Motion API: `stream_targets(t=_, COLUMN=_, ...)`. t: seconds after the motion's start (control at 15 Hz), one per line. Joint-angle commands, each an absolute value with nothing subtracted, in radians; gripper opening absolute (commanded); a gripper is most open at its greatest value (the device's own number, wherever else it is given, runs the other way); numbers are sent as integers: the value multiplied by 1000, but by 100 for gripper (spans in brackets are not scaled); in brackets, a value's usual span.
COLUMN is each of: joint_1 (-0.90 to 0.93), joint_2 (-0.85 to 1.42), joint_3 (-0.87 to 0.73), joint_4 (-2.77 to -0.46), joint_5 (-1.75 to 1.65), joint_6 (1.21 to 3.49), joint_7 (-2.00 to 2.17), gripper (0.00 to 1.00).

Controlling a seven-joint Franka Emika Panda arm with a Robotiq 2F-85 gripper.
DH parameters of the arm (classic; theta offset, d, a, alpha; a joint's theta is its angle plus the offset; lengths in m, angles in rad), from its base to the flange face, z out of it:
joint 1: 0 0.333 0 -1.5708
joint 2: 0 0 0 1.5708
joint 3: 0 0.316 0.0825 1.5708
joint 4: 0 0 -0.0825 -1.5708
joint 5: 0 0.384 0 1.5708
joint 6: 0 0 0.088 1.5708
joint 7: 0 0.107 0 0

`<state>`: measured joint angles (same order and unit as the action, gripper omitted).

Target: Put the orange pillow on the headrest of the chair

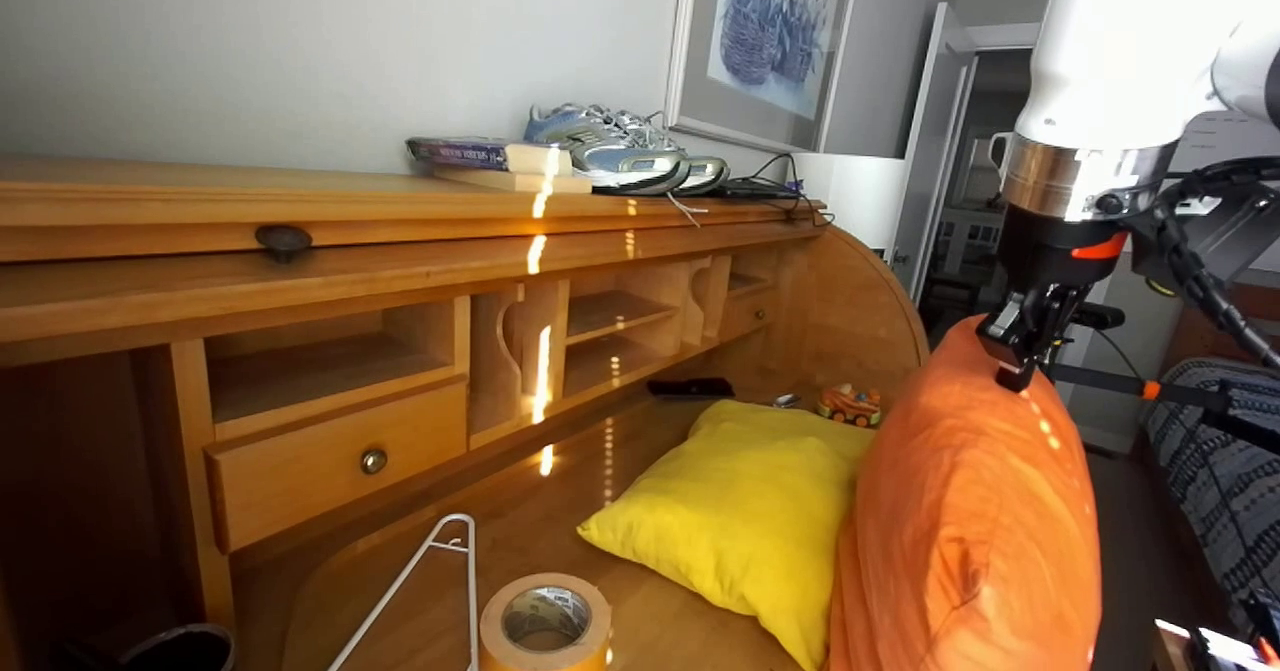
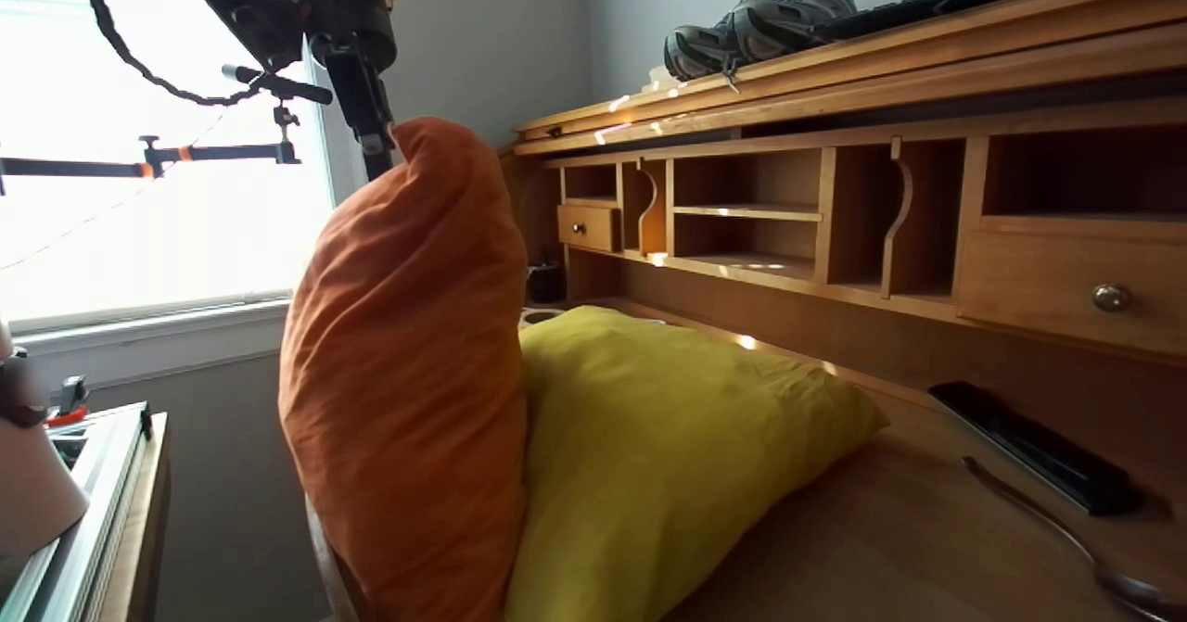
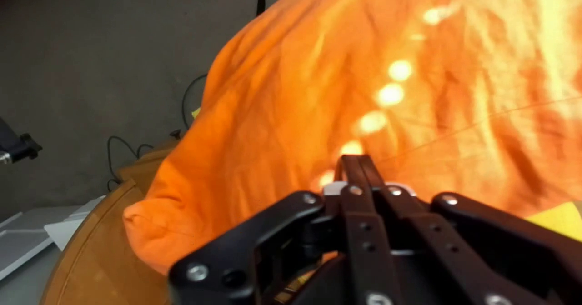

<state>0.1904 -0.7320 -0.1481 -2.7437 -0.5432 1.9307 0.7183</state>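
The orange pillow [image 1: 975,521] stands on edge beside the yellow pillow and touches it, as its broad side [image 2: 408,372] also shows in an exterior view. My gripper [image 1: 1015,379] is at the pillow's top, on the side away from the desk; its tips [image 2: 376,163] are partly hidden behind the fabric. In the wrist view the fingers [image 3: 359,159] are shut together against the orange fabric [image 3: 273,127], with no cloth seen between them. A narrow wooden edge [image 2: 326,562] shows below the orange pillow; it may be the headrest of the chair, mostly hidden.
The yellow pillow [image 1: 740,521] lies on the wooden desk [image 1: 400,491]. Also on it are a tape roll [image 1: 545,621], white hanger [image 1: 470,571], toy truck [image 1: 850,406], black case [image 2: 1034,446] and spoon [image 2: 1039,520]. Shoes [image 1: 620,146] sit on the desk's top shelf.
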Motion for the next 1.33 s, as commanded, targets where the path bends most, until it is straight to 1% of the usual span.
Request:
stream_targets(t=0.0, joint_1=192, joint_2=-674, joint_3=-191, joint_4=-2744, joint_5=-648, joint_6=2024, joint_7=679, gripper=0)
stream_targets(t=0.27, joint_1=193, joint_2=-592, joint_3=-286, joint_4=-2746, joint_5=-668, joint_6=2110, joint_7=646, gripper=0)
stream_targets(t=0.67, joint_1=183, joint_2=-462, joint_3=-470, joint_4=-2747, joint_5=-686, joint_6=2163, joint_7=569, gripper=0)
stream_targets(t=1.0, joint_1=205, joint_2=-318, joint_3=-597, joint_4=-2747, joint_5=-776, joint_6=2353, joint_7=518, gripper=0)
stream_targets(t=1.27, joint_1=221, joint_2=-182, joint_3=-657, joint_4=-2747, joint_5=-773, joint_6=2489, joint_7=480, gripper=0)
